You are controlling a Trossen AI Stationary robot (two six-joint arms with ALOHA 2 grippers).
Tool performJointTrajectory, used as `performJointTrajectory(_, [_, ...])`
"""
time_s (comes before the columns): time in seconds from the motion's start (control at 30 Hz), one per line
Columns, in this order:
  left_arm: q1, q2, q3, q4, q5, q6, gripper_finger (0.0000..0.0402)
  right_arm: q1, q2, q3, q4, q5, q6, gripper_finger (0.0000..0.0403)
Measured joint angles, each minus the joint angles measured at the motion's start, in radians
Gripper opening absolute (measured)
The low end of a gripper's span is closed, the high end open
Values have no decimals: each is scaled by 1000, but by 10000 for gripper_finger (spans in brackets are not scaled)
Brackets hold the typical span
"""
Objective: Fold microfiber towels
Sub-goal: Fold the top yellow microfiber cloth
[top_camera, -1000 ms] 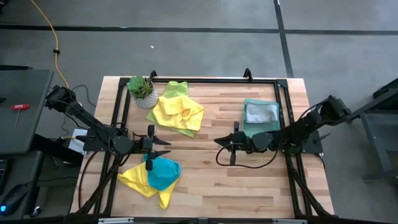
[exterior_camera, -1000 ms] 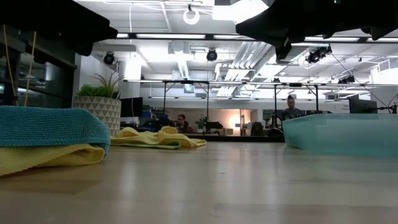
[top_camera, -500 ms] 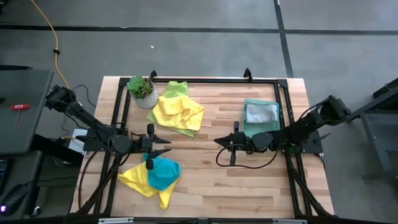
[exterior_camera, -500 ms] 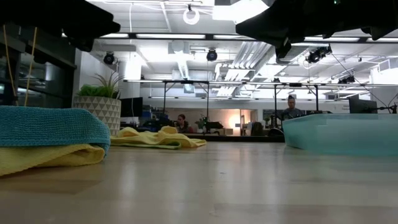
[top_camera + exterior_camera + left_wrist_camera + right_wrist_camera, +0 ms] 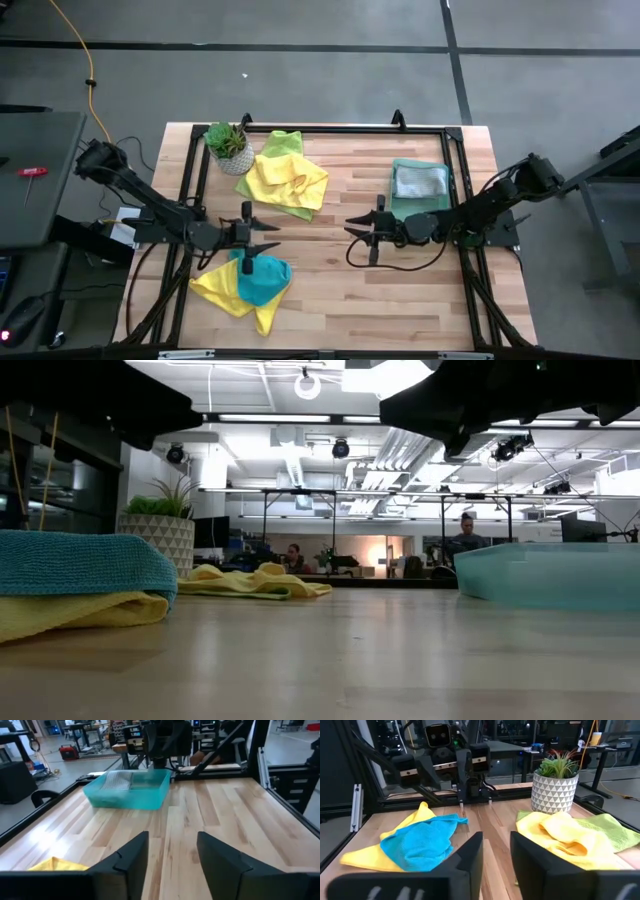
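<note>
A teal towel (image 5: 264,281) lies crumpled on a yellow towel (image 5: 214,288) at the table's near left. Another yellow towel (image 5: 287,180) lies bunched on a lime green one (image 5: 284,143) at the far left. My left gripper (image 5: 275,238) hangs open above the table just beyond the teal towel, with nothing between its fingers (image 5: 131,854). My right gripper (image 5: 349,228) hangs open mid-table, pointing toward the left arm, fingers (image 5: 470,851) empty. A grey towel (image 5: 420,182) lies folded in the green tray (image 5: 398,198).
A potted plant (image 5: 228,146) stands at the far left corner beside the lime green towel. The tray sits at the far right. A black frame (image 5: 330,128) runs along the table's edges. Bare wood (image 5: 330,290) lies between the two grippers and toward the near edge.
My right gripper's fingers have parted from shut to a narrow gap. My left gripper's fingers have spread a little wider, and that arm has edged toward the table's right. The towels have not moved.
</note>
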Motion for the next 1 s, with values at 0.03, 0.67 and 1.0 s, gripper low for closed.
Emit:
performJointTrajectory(0.03, [4,18,12,0,0,0,175,0,0,0,-2,1,0,99])
performJointTrajectory(0.67, [235,490,290,-135,73,-28,257,0,0,0,-11,2,25,119])
performJointTrajectory(1.0, [485,635,521,-574,157,-27,255,0,0,0,-15,2,32,119])
